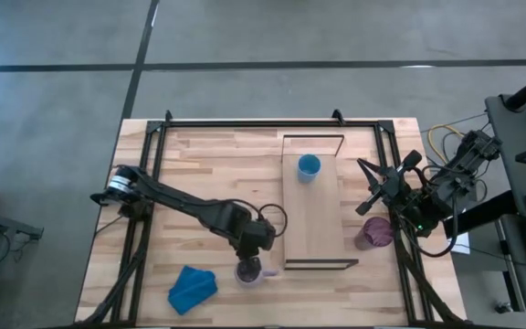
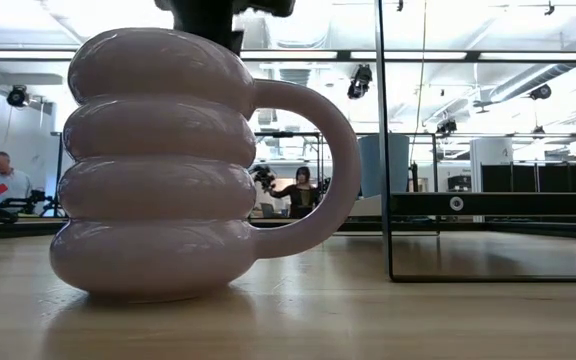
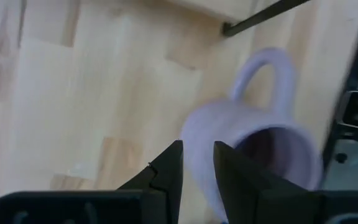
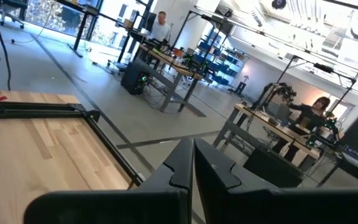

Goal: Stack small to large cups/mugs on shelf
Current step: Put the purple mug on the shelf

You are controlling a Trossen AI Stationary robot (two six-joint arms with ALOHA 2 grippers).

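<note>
Your left gripper (image 1: 252, 249) sits low center in the overhead shot, right above the lilac mug (image 1: 248, 271), which stands upright on the table (image 1: 208, 174) just off the near left corner of the shelf (image 1: 313, 219). Its fingers (image 3: 166, 177) are nearly together, a thin gap left — holding nothing, just beside the mug's rim. The blue cup (image 1: 309, 166) is on the shelf's upper end. The purple cup (image 1: 374, 233) is on the table right of the shelf — your right gripper (image 1: 373, 187) hangs above it, jaws pressed together. The blue cloth (image 1: 193, 287) lies lower left.
</note>
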